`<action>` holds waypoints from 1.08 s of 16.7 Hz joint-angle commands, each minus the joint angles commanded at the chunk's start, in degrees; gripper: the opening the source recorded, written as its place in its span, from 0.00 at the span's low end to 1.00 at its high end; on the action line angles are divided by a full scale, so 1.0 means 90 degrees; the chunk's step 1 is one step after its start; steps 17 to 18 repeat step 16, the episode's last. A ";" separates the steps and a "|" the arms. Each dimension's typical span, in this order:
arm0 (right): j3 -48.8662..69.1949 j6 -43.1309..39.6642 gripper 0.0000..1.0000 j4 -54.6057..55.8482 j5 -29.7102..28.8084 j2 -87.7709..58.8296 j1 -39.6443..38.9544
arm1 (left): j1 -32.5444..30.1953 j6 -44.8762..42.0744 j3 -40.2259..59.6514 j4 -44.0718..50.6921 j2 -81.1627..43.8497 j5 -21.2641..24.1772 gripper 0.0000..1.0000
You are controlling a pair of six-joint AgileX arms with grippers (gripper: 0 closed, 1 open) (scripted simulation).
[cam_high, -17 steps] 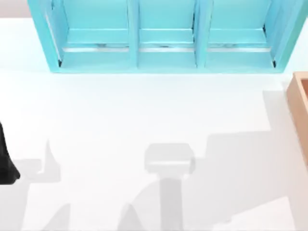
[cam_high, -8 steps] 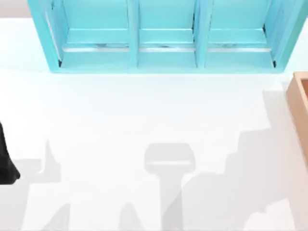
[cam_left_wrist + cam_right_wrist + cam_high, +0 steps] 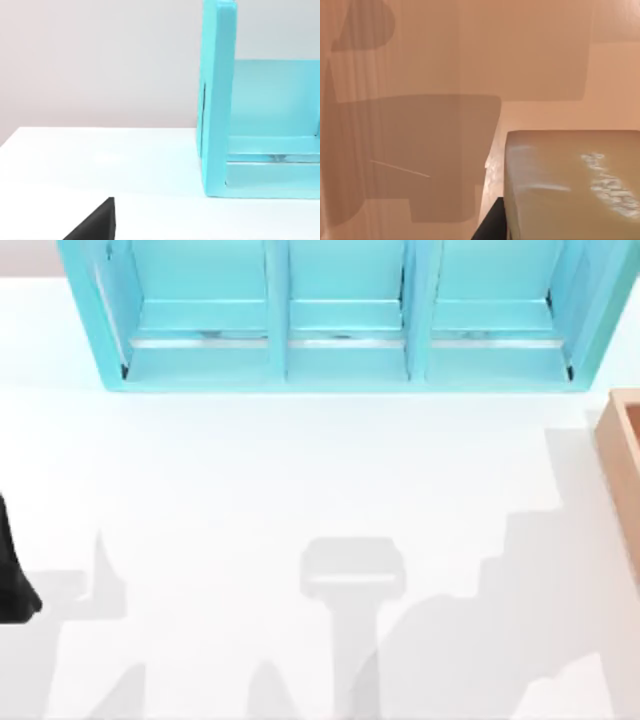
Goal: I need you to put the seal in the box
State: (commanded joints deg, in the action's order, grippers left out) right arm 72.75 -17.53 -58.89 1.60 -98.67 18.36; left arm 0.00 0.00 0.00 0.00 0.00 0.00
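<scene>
– Right gripper (image 3: 555,225), state?
– Clamped on the seal (image 3: 570,185), as I judge it. The right wrist view has the brown block close under the camera, pale markings on its near face, and one dark finger (image 3: 490,227) hard against its side. The opposite finger is hidden behind the block.
– Where is the seal relative to the box?
– The surface beyond it is tan-orange and shadowed, consistent with the box (image 3: 622,470). Whether that is wall or floor, I cannot tell. In the top view the box sits at the table's (image 3: 300,470) right edge, near the blue cabinet (image 3: 340,320).
– Left arm?
– Parked at the table's left edge (image 3: 12,580). I cannot tell its gripper's state.
– Step in hand?
– Placement, probably near its end; release not yet made.
– Risks?
– Three. Opening too high would let the upright block drop and topple, or bounce against a wall. If it hangs over the rim and not the interior, it could tip outward onto the table. Descending off-centre could catch a finger on the wall and shove the box.
– Recommendation?
– Confirm the block is inside the walls, lower until it is touching the floor, then open.
</scene>
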 joint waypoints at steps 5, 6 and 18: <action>0.0000 0.0000 0.60 0.0000 0.0000 0.0000 0.0000 | 0.0000 0.0000 0.0000 0.0000 0.0000 0.0000 1.00; 0.0000 0.0000 0.68 0.0000 0.0000 0.0000 0.0000 | 0.0000 0.0000 0.0000 0.0000 0.0000 0.0000 1.00; 0.0000 0.0000 1.00 0.0000 0.0000 0.0000 0.0000 | 0.0000 0.0000 0.0000 0.0000 0.0000 0.0000 1.00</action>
